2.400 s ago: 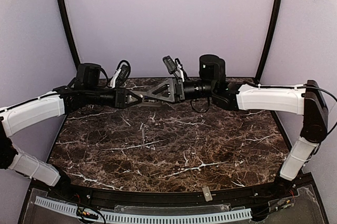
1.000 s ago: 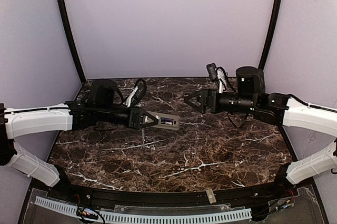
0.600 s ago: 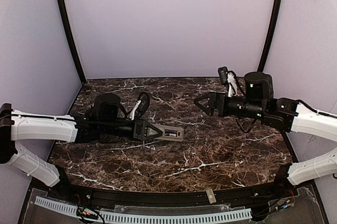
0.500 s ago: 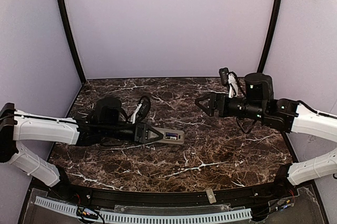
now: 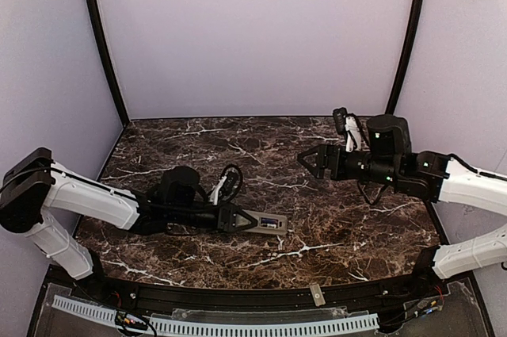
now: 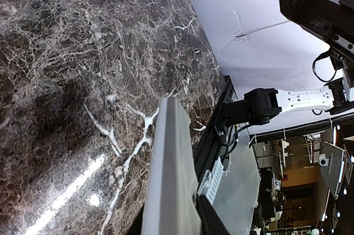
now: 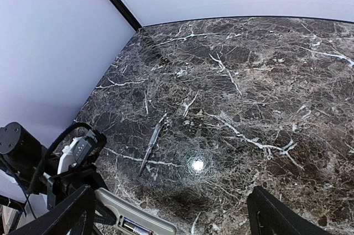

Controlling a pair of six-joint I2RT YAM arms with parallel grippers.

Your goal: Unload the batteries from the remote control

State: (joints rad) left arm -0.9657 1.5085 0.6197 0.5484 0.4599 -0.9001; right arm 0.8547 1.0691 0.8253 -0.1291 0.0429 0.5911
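Top cam: high, behind the arm bases, looking down and forward over the whole dark brown white-veined marble tabletop (image 5: 333,218). Left wrist: low, very close, sighting along the slim grey-beige remote control (image 6: 168,179) toward the right arm's white link (image 6: 298,98). Right wrist: higher, angled down-left. All three share tabletop and remote.

**A robot test cell inside a larger lab hall**

Two white-and-black robot arms, one at lower left (image 5: 91,198) and one at lower right (image 5: 471,188), stand at a bench (image 5: 333,226) with a dark marble-pattern top. Plain lilac panels (image 5: 253,36) close it in at the back and sides, with black curved poles (image 5: 101,36) in the corners. A white slotted strip (image 5: 238,327) runs along the bottom of the frame. At the lower right of the left wrist view, a bigger room (image 6: 301,191) shows ceiling lamps and equipment.
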